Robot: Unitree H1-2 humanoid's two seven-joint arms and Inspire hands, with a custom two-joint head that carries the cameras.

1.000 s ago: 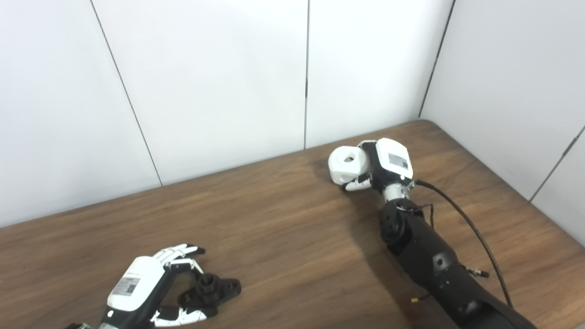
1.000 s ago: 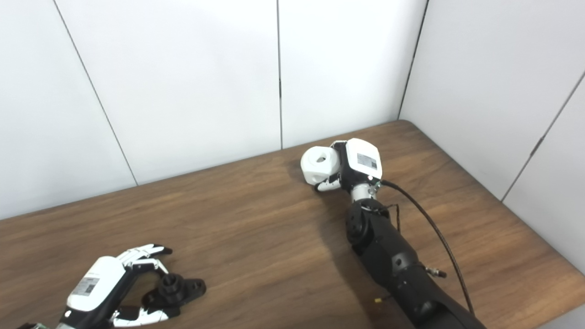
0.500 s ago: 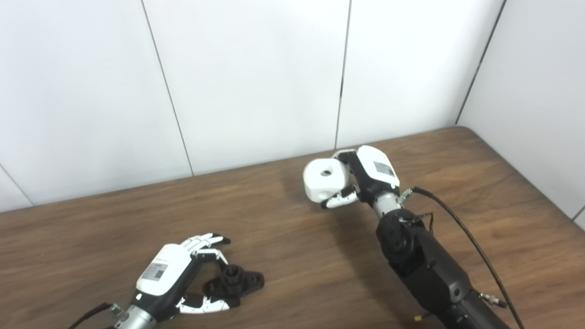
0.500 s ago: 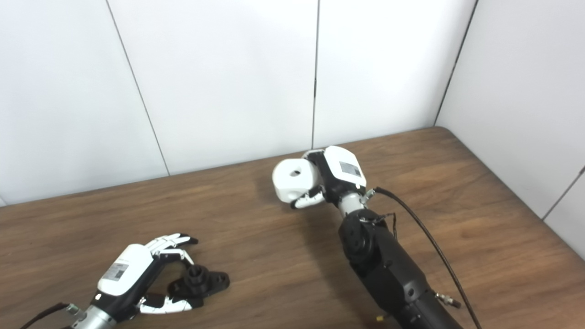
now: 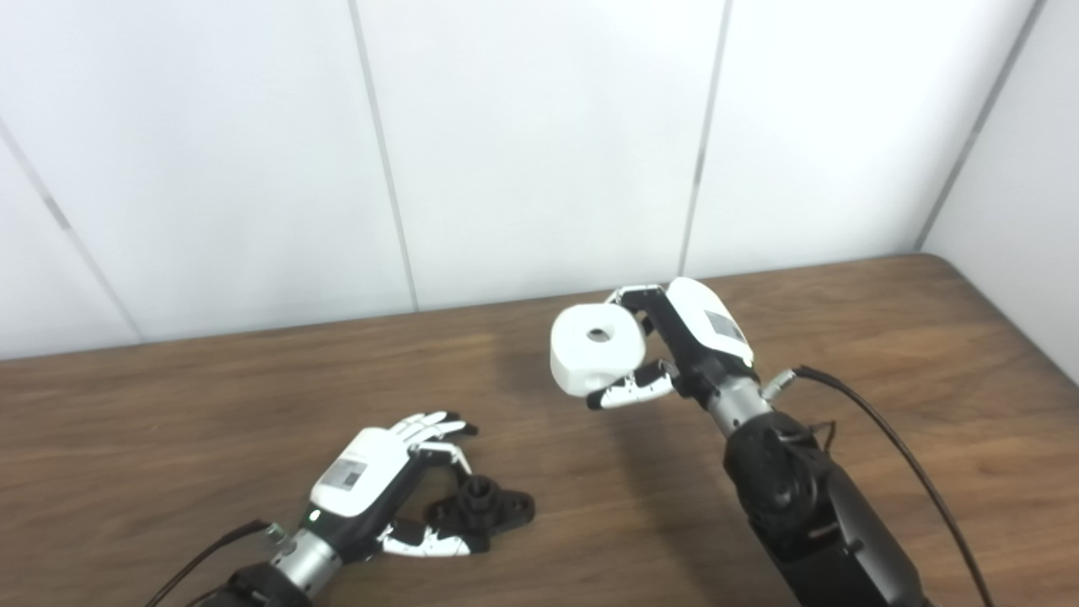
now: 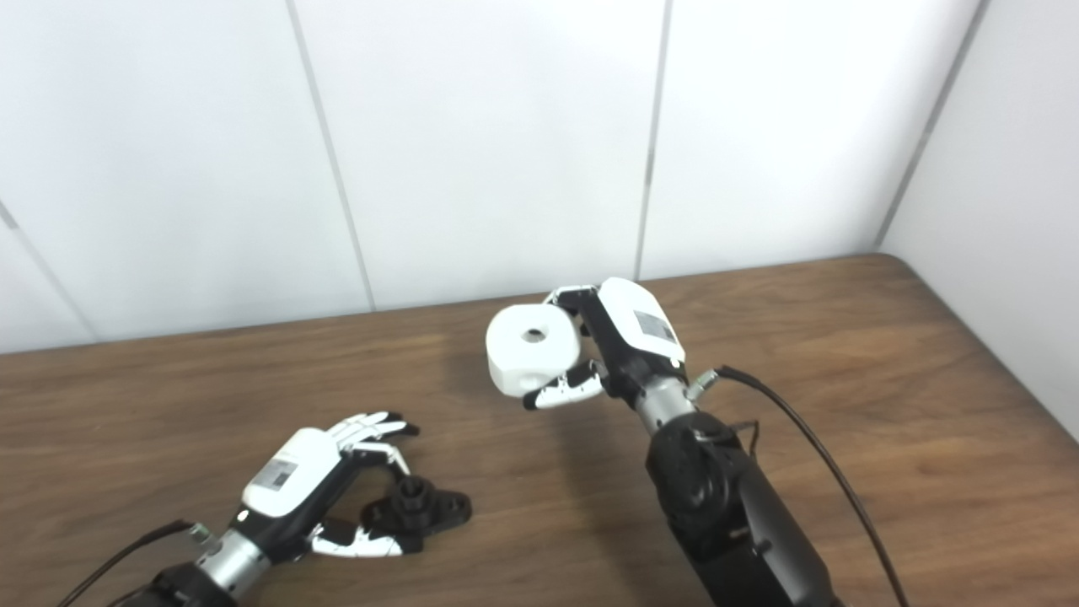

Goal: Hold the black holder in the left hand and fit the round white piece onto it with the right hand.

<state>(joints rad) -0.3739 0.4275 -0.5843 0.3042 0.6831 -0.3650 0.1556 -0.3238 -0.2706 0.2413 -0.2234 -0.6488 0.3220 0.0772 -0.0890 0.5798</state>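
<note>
My right robot hand (image 5: 687,341) grips the round white piece (image 5: 597,349), raised above the tabletop (image 5: 169,421) near its far edge. My left robot hand (image 5: 383,489) rests near the front edge, fingers spread loosely around the black holder (image 5: 485,512) lying there; I cannot tell if they touch.

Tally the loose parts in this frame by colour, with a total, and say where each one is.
Black: 1, the black holder on the table, between the fingers of the left hand.
White: 1, the round white piece held above the table in the right hand.
Total: 2
</note>
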